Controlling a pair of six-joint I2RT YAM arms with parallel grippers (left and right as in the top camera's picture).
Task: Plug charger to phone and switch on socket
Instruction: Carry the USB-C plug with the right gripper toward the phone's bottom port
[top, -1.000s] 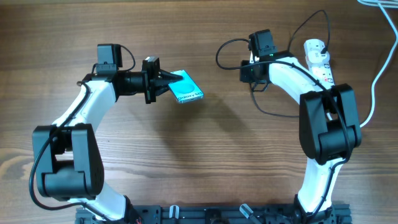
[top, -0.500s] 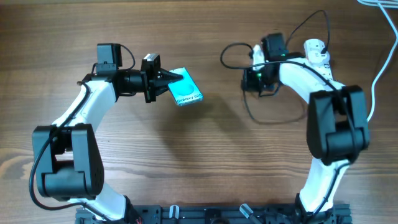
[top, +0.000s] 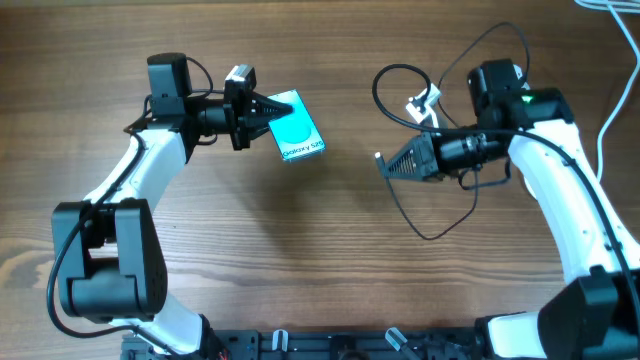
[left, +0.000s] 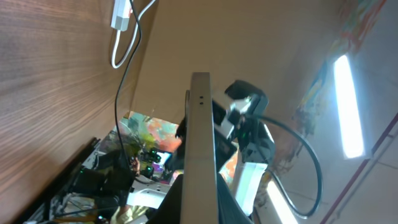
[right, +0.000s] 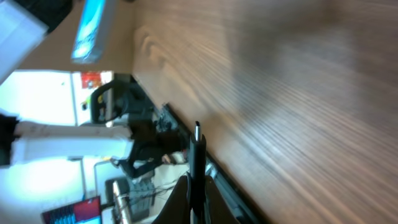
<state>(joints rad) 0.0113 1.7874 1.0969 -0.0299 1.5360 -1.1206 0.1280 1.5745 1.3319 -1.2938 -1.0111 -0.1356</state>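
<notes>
Moved: right gripper (top: 383, 164) has swung off the 2 o'clock corner toward mid-table, hauling the charger (top: 431, 237) cable along; the left side barely shifted.
Left gripper (top: 268, 108): clamped on the phone (top: 300, 132) at its 10 o'clock end, holding it up off the table (top: 300, 270). The free short edge points to 5 o'clock, so I'd guess the port is being offered to the other arm.
Right gripper: pinched shut on the connector tip (right: 197, 132), which pokes out sideways toward 11 o'clock, ready to push in.
Gap: tip sits at the phone's 4 o'clock, well apart.
Socket: can't spot it, probably hidden under the right arm. Only its white cord (top: 606, 130) shows at 3 o'clock.
Stage: lining up; nothing plugged, switch untouched.
</notes>
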